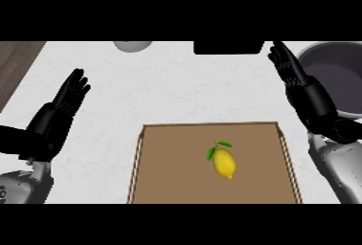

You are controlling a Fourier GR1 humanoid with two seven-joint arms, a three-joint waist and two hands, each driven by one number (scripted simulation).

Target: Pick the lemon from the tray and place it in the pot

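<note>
Both stand open, fingers straight, holding nothing: left robot hand [60, 107] over the bench [163, 81], right robot hand [300, 81] just beside the pot [339, 72]; the pick hasn't begun. Lemon [224, 162] lies in the middle of the tray [170, 158], between them, well apart from each; next, likely, the right must reach down and close round it.

A pale marbled surface [163, 86] fills the view. At its far edge sit a grey rounded object [132, 45] and a black block [228, 47]. A brown wood-grain strip [16, 67] borders its left side.
</note>
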